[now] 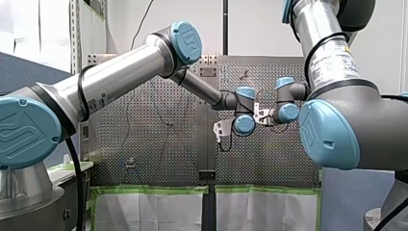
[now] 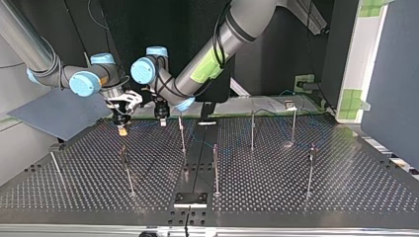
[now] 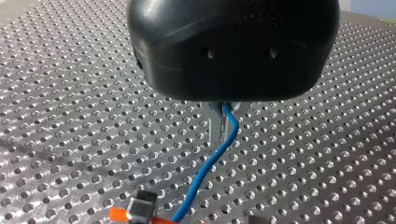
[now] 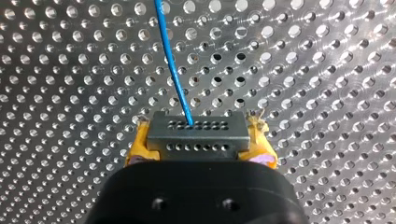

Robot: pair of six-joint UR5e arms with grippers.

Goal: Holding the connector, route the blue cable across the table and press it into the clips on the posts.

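Right pincer (image 4: 199,140) is seen clamped by its yellow pads (image 4: 139,145) onto the two ends of a grey connector (image 4: 197,130), which is held flat above the perforated table (image 4: 327,70); the blue cable (image 4: 173,65) is plugged into one hole of the connector's upper row and is led straight ahead of the pincer. Left pincer (image 3: 218,135) is pointed down at the table and is pinched tight on the blue cable; from it the cable is curved down to the connector, which is glimpsed at the lower edge of the left wrist view. In the top view the right arm (image 2: 34,54) is brought in from the left, and the left arm (image 2: 217,49) is slanted down from the top right past the middle; both wrists are bent so that the pincers hang side by side, near each other, over the table's far edge in that view, behind the thin upright posts (image 2: 215,168).
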